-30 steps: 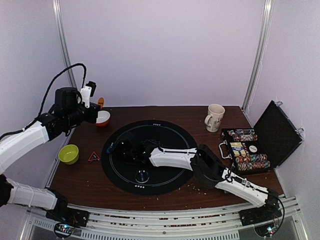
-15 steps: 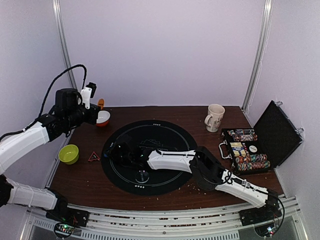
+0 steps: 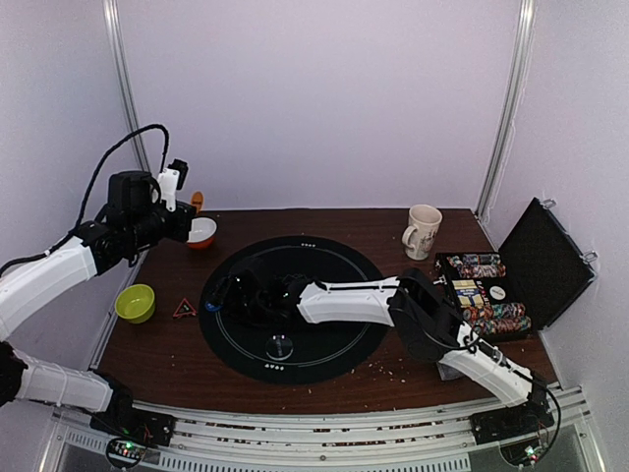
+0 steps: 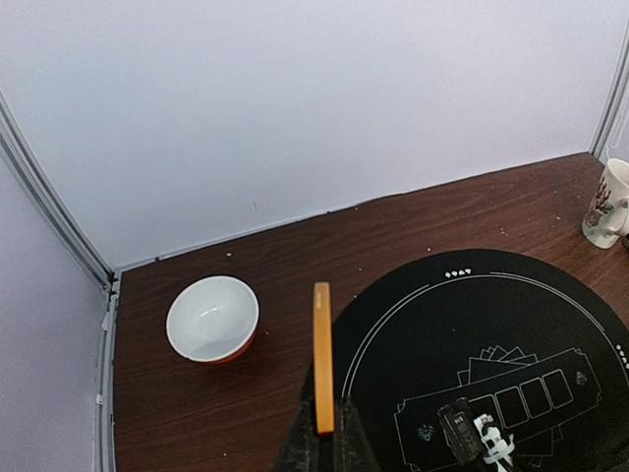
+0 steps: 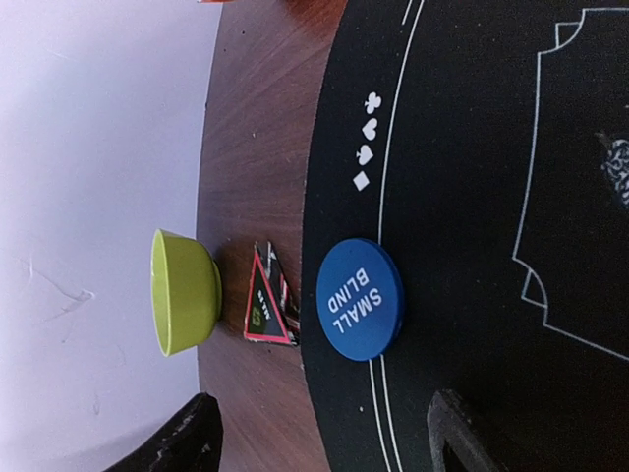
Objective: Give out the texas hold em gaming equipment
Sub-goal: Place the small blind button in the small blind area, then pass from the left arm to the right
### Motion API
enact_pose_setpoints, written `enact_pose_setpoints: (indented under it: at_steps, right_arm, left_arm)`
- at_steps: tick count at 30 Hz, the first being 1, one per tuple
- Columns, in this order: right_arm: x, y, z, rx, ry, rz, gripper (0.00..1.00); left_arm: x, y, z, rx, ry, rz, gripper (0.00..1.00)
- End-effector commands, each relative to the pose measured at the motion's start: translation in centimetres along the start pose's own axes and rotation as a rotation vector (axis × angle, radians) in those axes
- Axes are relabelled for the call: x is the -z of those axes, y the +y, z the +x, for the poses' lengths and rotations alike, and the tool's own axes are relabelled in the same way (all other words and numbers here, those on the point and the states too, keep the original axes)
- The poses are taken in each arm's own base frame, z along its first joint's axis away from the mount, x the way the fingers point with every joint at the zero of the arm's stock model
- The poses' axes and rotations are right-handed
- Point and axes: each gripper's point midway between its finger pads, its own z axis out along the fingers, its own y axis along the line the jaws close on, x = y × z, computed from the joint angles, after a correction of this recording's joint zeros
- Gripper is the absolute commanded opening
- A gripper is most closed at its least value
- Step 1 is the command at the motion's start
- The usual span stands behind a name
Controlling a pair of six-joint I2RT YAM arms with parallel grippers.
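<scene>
An orange disc stands edge-on in my left gripper, which is shut on it and held high over the table's back left corner. A blue disc marked SMALL BLIND lies flat on the left rim of the round black mat. My right gripper hovers just behind that disc, open, with nothing between its fingers. It reaches across the mat from the right. A clear disc rests on the mat's near side. Striped poker chips fill the open black case.
A white-and-orange bowl sits at the back left. A green bowl and a red triangle piece lie on the wood just left of the mat. A mug stands at the back right.
My right gripper has opened and let the blue disc down onto the mat's left rim, and its arm has drawn back slightly to the right. The left arm has stayed still.
</scene>
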Motion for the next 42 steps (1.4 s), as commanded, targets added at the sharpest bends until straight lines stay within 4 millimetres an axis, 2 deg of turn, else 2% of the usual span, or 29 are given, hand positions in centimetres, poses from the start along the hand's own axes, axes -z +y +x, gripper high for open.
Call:
enact_pose_setpoints:
  at_steps: [1,4,6,7,8,9,11,13,14,15,19,22,25,31,34,36,38,39,40,42]
  right_arm:
    - [3.8,4.6,-1.5,0.218,-0.014,-0.045,0.74]
    - [7.3,8.5,-3.3,0.474,-0.048,-0.127,0.75]
    - [10.5,10.4,-3.7,0.649,-0.03,-0.243,0.73]
    - [13.6,12.4,-4.4,0.72,-0.027,-0.332,0.72]
    - [16.0,13.5,-4.4,0.793,-0.007,-0.41,0.73]
    - [17.8,13.4,-4.1,0.858,0.022,-0.453,0.72]
    - [22.0,15.0,-3.9,1.02,0.026,-0.519,0.75]
    - [24.7,15.9,-3.6,1.109,0.041,-0.526,0.79]
    - [25.8,16.6,-3.4,1.13,0.056,-0.549,0.79]
    - [26.7,17.2,-3.3,1.139,0.072,-0.562,0.79]
    - [29.7,20.0,-3.1,1.115,0.09,-0.662,0.77]
    - [30.9,21.4,-2.8,1.099,0.093,-0.721,0.76]
    - [31.4,22.5,-2.5,1.091,0.098,-0.774,0.74]
    - [30.5,22.9,-2.4,1.083,0.121,-0.8,0.65]
    - [29.5,22.6,-2.3,1.066,0.135,-0.8,0.56]
    - [29.0,22.5,-2.3,1.062,0.141,-0.797,0.41]
    - [28.8,22.5,-2.4,1.055,0.141,-0.797,0.15]
    - [28.9,22.6,-2.5,1.054,0.137,-0.803,0.05]
    - [28.9,22.6,-2.4,1.049,0.137,-0.806,0.0]
    - [28.9,22.5,-2.6,1.043,0.135,-0.806,0.0]
  left_arm:
    - [0.7,0.9,-3.6,0.023,-0.084,-0.016,0.0]
    - [1.3,1.0,-4.5,0.02,-0.089,-0.01,0.0]
    - [2.0,0.1,-5.3,-0.005,-0.108,0.049,0.0]
    - [2.4,-0.9,-5.7,-0.03,-0.123,0.109,0.0]
    - [3.1,-2.2,-6.0,-0.054,-0.14,0.184,0.0]
    - [3.9,-3.6,-6.3,-0.087,-0.156,0.27,0.0]
    - [5.8,-6.6,-6.3,-0.131,-0.188,0.457,0.0]
    - [8.2,-9.4,-5.9,-0.166,-0.22,0.652,0.0]
    - [10.0,-11.0,-5.9,-0.18,-0.245,0.778,0.0]
    - [11.4,-11.9,-5.9,-0.186,-0.265,0.855,0.0]
    - [14.6,-13.4,-5.8,-0.184,-0.307,1.008,0.0]
    - [16.5,-13.8,-6.0,-0.19,-0.342,1.069,0.0]
    - [17.0,-13.9,-5.8,-0.171,-0.344,1.095,0.0]
    - [16.8,-14.5,-4.8,-0.162,-0.319,1.151,0.0]
    - [16.8,-14.8,-4.5,-0.164,-0.308,1.192,0.0]
    - [16.7,-14.9,-4.5,-0.164,-0.304,1.208,0.0]
    - [16.5,-14.9,-4.4,-0.163,-0.298,1.203,0.0]
    - [16.5,-14.9,-4.4,-0.165,-0.296,1.203,0.0]
    - [16.4,-15.0,-4.3,-0.164,-0.291,1.207,0.0]
    - [15.9,-14.9,-3.9,-0.154,-0.273,1.195,0.0]
